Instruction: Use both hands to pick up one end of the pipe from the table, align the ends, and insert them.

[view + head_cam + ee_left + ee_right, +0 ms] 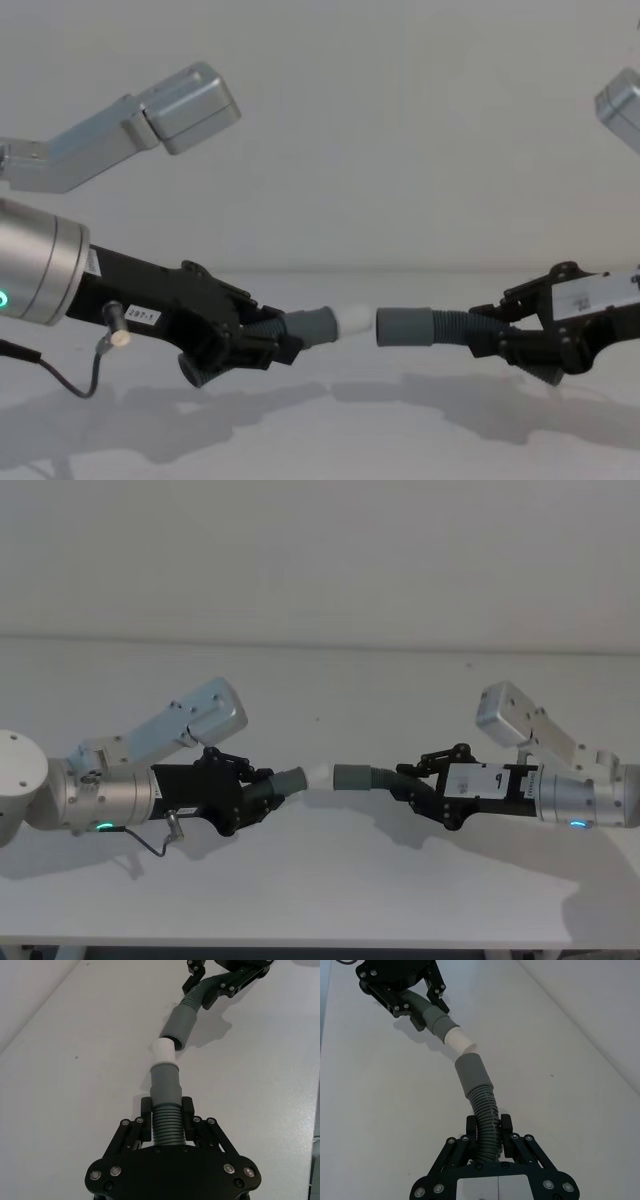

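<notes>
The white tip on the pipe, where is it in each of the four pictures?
Head view: white tip at centre, just left of the grey cuff.
Left wrist view: mid-picture, beyond the left gripper.
Right wrist view: upper middle.
Chest view: centre.
Shared landmark: the grey cuff's open mouth facing it.

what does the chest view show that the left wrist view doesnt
Chest only: a side-on gap between the white tip and the grey cuff, both held off the table.

Left wrist only: the left gripper fingers clamped on its pipe's ribbing, looking along the pipe towards the cuff.

Both: the right gripper holding the other pipe, ends nearly meeting, not inserted.
</notes>
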Tool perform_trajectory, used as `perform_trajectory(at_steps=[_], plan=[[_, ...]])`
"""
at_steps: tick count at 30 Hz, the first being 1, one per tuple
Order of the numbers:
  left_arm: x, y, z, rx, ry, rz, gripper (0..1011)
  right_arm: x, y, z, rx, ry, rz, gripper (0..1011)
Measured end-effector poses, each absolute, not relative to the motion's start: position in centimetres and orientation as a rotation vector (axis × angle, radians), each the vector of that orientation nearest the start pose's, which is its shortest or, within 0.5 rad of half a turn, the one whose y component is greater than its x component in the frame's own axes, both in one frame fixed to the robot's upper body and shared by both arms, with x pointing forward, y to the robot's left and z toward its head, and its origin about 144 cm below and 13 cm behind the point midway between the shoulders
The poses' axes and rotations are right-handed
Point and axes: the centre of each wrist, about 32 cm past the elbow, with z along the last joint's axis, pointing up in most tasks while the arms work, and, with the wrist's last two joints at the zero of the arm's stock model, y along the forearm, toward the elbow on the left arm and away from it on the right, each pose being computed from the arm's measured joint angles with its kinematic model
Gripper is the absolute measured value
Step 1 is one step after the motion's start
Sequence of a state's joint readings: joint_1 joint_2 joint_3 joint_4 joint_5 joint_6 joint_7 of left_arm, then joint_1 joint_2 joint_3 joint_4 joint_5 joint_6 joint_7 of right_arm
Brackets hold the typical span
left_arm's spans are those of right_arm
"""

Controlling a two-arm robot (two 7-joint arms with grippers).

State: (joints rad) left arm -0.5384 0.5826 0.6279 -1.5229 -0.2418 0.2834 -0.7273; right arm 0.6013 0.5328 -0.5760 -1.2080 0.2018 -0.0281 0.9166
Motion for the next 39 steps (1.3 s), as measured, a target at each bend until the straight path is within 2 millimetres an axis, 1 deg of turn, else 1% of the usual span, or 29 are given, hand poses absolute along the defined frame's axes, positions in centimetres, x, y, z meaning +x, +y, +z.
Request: perform_trajectory(at_steps=[24,39], plan=[[54.94,24.12,125.54,0.511,-0.16,0.45,340,59.29,-28.67,122.53,-0.456,-0.237,-0.352,283],[55.19,24.32,125.42,0.493,-0.148,0.418,340,59.41,-28.33,122.45,-0.455,-0.235,-0.34,283]])
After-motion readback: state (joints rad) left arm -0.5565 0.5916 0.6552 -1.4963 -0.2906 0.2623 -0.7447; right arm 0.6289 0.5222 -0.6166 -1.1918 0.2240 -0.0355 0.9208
